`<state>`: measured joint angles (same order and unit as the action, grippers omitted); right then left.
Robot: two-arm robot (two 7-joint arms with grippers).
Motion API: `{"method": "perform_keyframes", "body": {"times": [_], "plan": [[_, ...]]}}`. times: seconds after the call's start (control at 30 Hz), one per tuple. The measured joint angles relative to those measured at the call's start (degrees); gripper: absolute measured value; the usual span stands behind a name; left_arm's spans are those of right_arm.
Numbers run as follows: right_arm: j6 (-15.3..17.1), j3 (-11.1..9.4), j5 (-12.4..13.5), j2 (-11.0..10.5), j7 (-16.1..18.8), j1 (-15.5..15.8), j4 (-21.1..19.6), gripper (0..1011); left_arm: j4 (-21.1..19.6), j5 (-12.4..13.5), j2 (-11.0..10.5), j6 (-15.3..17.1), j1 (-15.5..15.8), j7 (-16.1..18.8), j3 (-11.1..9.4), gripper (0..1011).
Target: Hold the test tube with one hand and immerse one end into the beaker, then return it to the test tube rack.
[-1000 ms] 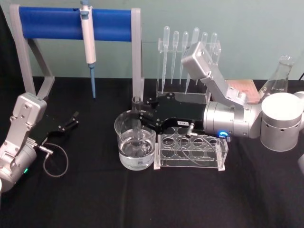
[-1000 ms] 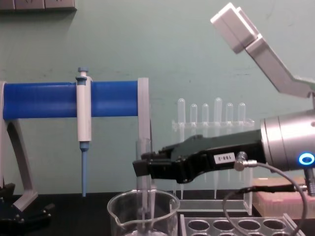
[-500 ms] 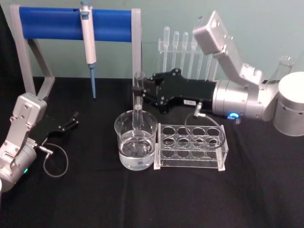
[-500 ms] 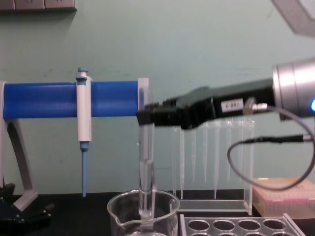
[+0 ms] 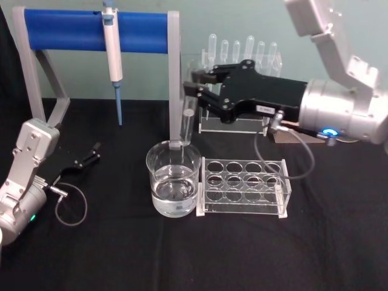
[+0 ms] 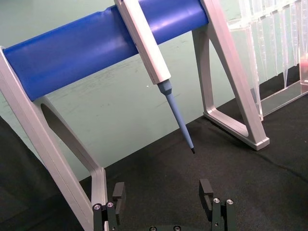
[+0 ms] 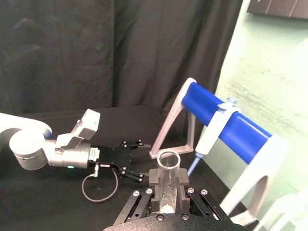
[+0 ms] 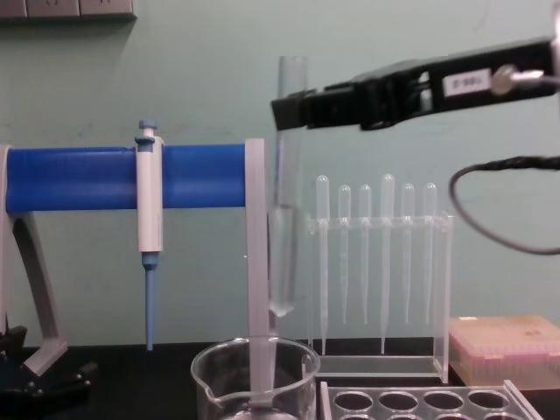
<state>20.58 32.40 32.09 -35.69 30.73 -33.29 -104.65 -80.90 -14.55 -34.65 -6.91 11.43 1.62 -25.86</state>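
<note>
Above the beaker (image 8: 255, 378), upright clear test tube (image 8: 285, 227), round-bottomed, wet.

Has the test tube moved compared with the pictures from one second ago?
Yes. In the chest view the test tube, held by the right end effector, has risen: its round bottom now hangs above the beaker rim, beside the blue bar, instead of inside the beaker.

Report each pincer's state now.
Left pincer: open, holding nothing.
Right pincer: shut on the test tube, above the beaker.
</note>
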Motion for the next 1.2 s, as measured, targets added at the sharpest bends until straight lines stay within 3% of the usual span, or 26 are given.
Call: {"method": "perform_keyframes", "body": {"times": [0.37, 0.57, 0.8, 1.2], "plan": [[0.19, -4.8, 2.25, -7.59, -3.24, 7.0, -7.38, 222, 0.0, 0.0, 0.0, 0.0, 0.0, 0.0, 0.0, 1000], [-0.78, -6.69, 3.11, -9.51, -4.94, 11.25, -8.65, 222, 0.0, 0.0, 0.0, 0.0, 0.0, 0.0, 0.0, 1000], [-1.96, -7.72, 3.03, -9.94, -6.35, 14.47, -8.36, 222, 0.0, 0.0, 0.0, 0.0, 0.0, 0.0, 0.0, 1000], [-2.87, -7.93, 0.75, -8.37, -7.12, 16.22, -5.64, 222, 0.0, 0.0, 0.0, 0.0, 0.0, 0.0, 0.0, 1000]]}}
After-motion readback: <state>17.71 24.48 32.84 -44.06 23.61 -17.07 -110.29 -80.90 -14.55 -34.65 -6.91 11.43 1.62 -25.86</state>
